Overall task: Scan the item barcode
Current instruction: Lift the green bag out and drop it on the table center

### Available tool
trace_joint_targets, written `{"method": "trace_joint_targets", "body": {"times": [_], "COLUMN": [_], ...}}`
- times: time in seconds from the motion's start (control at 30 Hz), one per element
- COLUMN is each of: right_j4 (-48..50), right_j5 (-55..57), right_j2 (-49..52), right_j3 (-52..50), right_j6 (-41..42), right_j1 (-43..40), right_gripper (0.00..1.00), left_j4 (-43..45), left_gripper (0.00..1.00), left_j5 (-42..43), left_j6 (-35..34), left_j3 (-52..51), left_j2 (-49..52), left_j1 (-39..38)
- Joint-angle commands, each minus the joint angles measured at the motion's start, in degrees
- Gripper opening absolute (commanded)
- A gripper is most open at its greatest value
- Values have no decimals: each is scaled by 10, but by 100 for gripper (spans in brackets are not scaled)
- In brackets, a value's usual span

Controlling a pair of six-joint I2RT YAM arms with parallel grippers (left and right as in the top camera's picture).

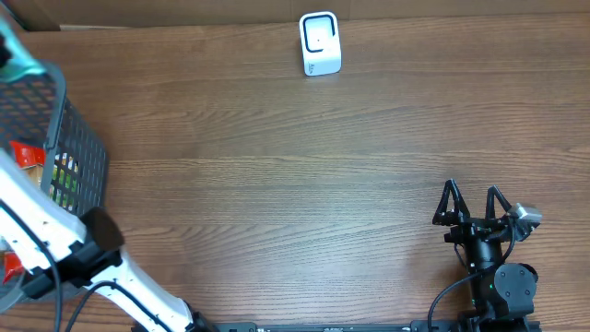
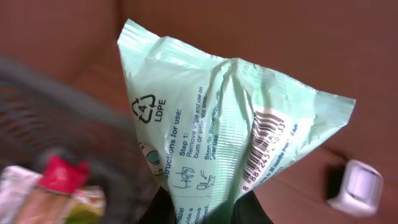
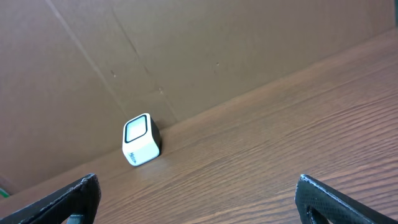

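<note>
Your left gripper (image 2: pixel 208 213) pinches the green packet (image 2: pixel 211 118) over the basket (image 1: pixel 81 138) at left; your right gripper (image 1: pixel 472 205) stands open.

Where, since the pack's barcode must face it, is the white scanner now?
In the overhead view the white scanner stands alone at the table's far edge, near the middle, by the cardboard wall, well right of the basket.

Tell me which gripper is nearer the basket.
Left. The left gripper, shut on the packet, hangs right by the basket at the left edge of the table; the open right gripper sits far off on the opposite side.
</note>
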Motion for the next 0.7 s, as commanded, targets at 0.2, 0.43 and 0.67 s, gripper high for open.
{"method": "trace_joint_targets", "body": {"times": [0.2,0.43,0.67], "right_j4": [3,3,3], "right_j5": [4,4,4], "right_j2": [-5,-5,-5], "right_j3": [-6,-6,-6], "right_j6": [2,2,2], "right_j1": [-1,-1,-1], "right_gripper": [100,100,100], "left_j4": [-88,-88,-61], "left_gripper": [4,4,4], "left_j5": [34,21,-11], "left_j6": [113,209,269], "left_j3": [-16,-175,-353], "left_j2": [-2,10,10], "left_j1": [-216,-346,-416]}}
